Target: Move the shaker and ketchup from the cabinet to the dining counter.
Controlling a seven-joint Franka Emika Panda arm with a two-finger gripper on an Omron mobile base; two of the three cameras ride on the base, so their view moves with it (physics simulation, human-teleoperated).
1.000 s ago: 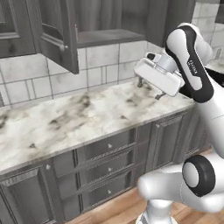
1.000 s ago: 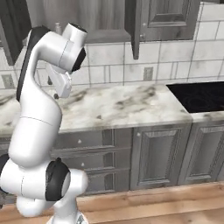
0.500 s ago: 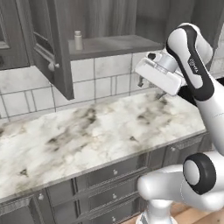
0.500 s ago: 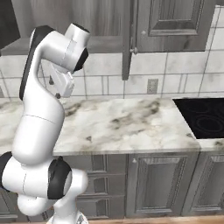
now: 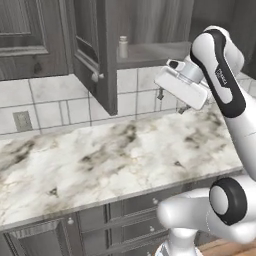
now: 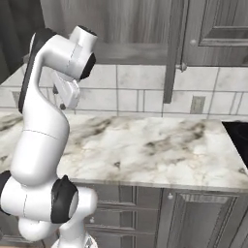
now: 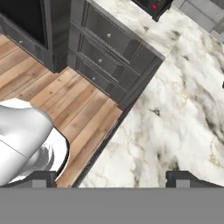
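One gripper [image 5: 169, 101] — jaws spread wide, nothing between them, hanging above the marble worktop [image 5: 100, 165] just below the cabinet [image 5: 90, 50]. Two dark fingertips [image 7: 186, 178] far apart at the bottom of the hand view, over the worktop's edge and a stack of three drawers [image 7: 109, 57] above a wooden floor [image 7: 65, 109].

Two cabinet doors [image 5: 95, 55] swung open, one small round knob [image 5: 101, 76] on each. On the open shelf, one small pale shaker [image 5: 123, 47] with a darker cap, standing upright near the left door's edge, apart from the gripper. Ketchup not made out on the shelf.

One wall outlet [image 5: 22, 121] in the white tiles, left of the open doors. One closed cabinet door [image 6: 218, 31] at the right in the right base view, one knob [image 6: 193, 42].
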